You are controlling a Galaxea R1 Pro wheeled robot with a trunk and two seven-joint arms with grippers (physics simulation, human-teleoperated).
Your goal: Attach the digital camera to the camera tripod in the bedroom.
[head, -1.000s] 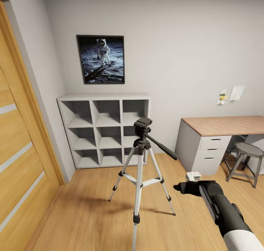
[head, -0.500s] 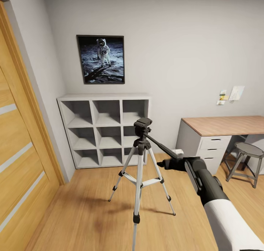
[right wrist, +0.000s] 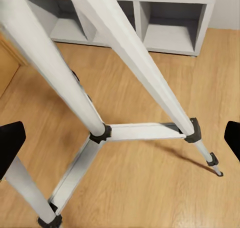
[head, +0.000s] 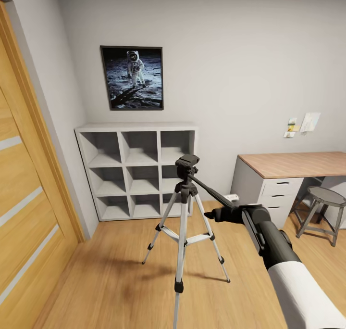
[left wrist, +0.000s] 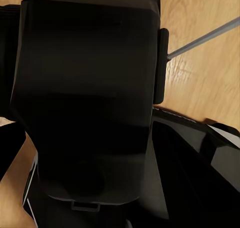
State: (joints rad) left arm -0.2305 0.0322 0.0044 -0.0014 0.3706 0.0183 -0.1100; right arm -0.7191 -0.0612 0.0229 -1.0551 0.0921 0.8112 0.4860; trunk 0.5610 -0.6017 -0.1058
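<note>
Camera tripod (head: 184, 213) upright on wood floor (head: 110, 281), centre of bedroom, in front of white cube shelves (head: 137, 168); black pan handle slants toward near right. Right gripper (head: 214, 215) at handle's end, just beside it; contact unclear. Right wrist view: fingers (right wrist: 11, 145) spread wide apart, nothing between, silver tripod legs ahead. Left wrist view: robot's own dark body fills view behind, finger at left edge spread wide. Tabletop (head: 298, 163) at right, stool (head: 324, 208) beside it.
</note>
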